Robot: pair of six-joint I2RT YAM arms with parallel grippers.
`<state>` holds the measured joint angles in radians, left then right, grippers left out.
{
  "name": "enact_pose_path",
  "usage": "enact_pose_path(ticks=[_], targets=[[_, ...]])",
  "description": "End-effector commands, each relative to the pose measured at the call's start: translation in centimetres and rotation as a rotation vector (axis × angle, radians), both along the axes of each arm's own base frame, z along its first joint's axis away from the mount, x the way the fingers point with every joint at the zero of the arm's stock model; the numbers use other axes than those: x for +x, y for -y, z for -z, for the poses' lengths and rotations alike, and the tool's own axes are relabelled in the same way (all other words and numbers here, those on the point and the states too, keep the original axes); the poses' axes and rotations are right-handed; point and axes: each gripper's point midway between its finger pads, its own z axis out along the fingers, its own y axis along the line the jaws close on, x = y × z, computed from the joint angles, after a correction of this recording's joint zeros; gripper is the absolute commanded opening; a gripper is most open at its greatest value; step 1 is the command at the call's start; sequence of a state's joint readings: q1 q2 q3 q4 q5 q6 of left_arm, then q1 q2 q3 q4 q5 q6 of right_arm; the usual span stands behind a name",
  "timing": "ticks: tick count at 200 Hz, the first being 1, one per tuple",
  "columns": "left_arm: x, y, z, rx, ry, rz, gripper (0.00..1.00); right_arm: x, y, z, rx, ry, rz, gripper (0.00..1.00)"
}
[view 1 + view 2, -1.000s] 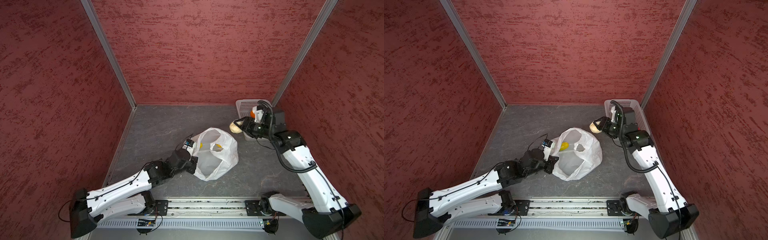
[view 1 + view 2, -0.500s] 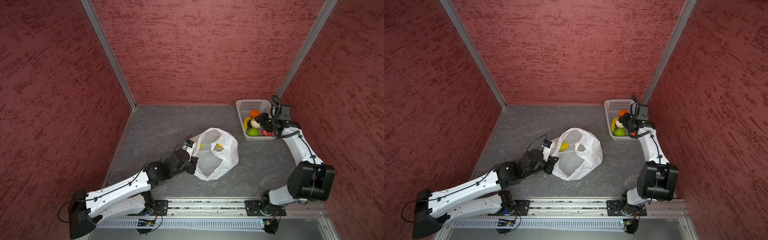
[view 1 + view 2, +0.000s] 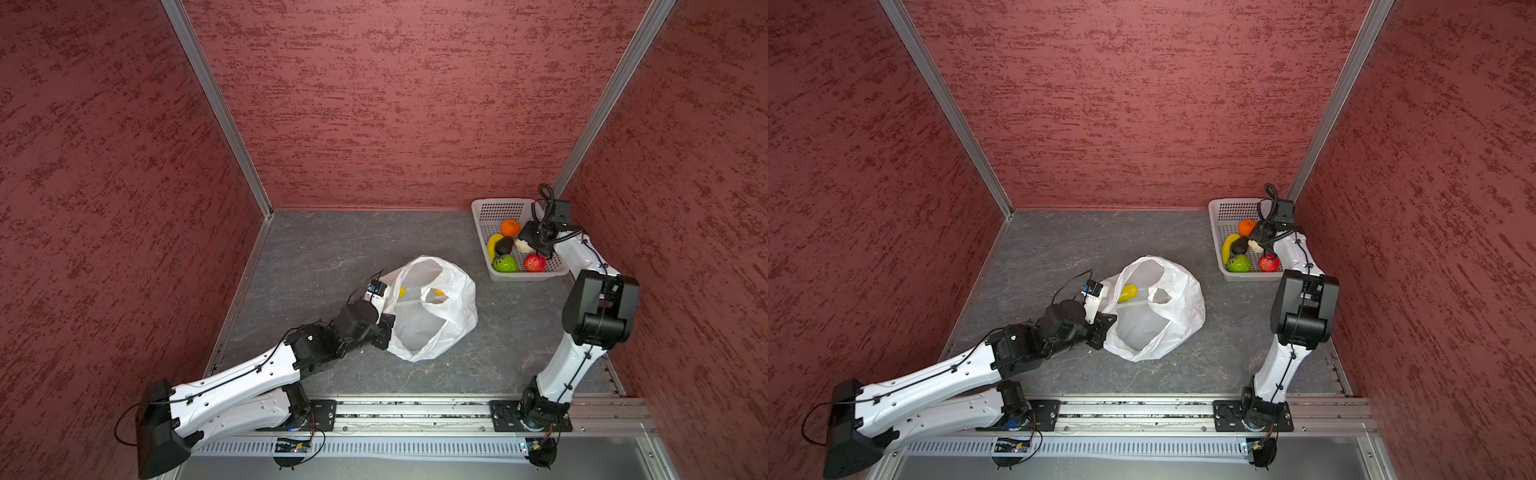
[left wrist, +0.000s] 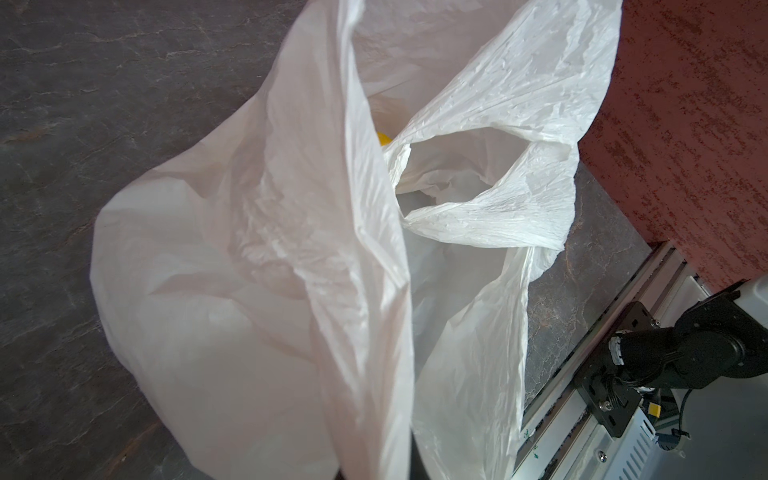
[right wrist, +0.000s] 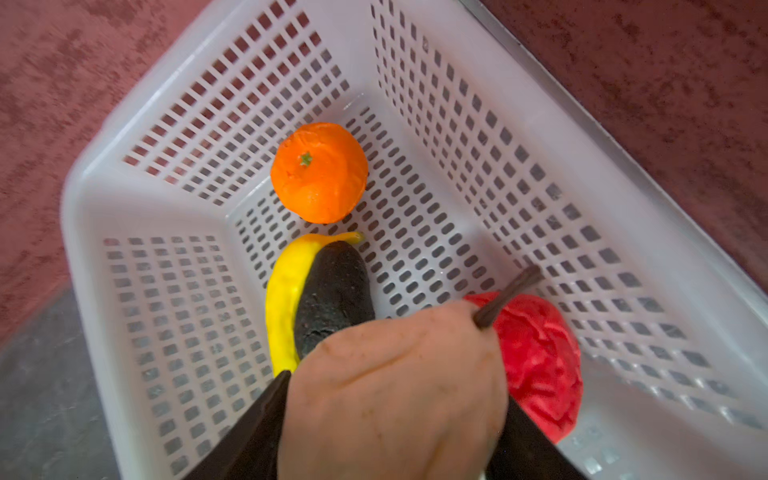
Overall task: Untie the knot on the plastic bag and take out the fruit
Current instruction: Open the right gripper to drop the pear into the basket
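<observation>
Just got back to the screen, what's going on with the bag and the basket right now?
The left gripper is shut on the edge of the plastic bag, holding its mouth open; no knot shows. The right gripper is over the white basket with the pale fruit between its jaws; whether it grips or has let go is unclear. An orange, banana, avocado, green apple and red apple already lie in the basket. At least one yellow fruit is in the bag.

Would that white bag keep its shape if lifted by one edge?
Probably not: the plastic bag is thin and crinkled, sagging, so it likely flops. It looks light, though the yellow fruit inside may drag one side down.
</observation>
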<state>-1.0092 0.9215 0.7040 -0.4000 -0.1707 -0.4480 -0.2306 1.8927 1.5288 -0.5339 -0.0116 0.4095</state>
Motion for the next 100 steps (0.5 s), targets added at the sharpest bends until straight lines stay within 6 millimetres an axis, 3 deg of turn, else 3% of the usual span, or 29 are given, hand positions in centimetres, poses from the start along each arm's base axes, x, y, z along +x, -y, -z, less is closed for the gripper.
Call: enact_pose_path(ticks=[1, 26, 58, 100], targets=[[0.1, -0.3, -0.4, -0.010, 0.021, -0.012, 0.00, -0.7, 1.3, 0.0, -0.071, -0.034, 0.024, 0.82], [0.0, -0.4, -0.4, -0.010, 0.020, -0.013, 0.00, -1.2, 1.3, -1.1, -0.082, -0.010, 0.028, 0.90], [0.0, -0.6, -0.6, -0.010, 0.026, -0.014, 0.00, -1.7, 0.4, -3.0, -0.060, 0.030, 0.006, 0.90], [0.0, -0.6, -0.8, -0.010, 0.031, -0.011, 0.00, -3.5, -3.4, -5.6, 0.000, 0.087, -0.068, 0.91]])
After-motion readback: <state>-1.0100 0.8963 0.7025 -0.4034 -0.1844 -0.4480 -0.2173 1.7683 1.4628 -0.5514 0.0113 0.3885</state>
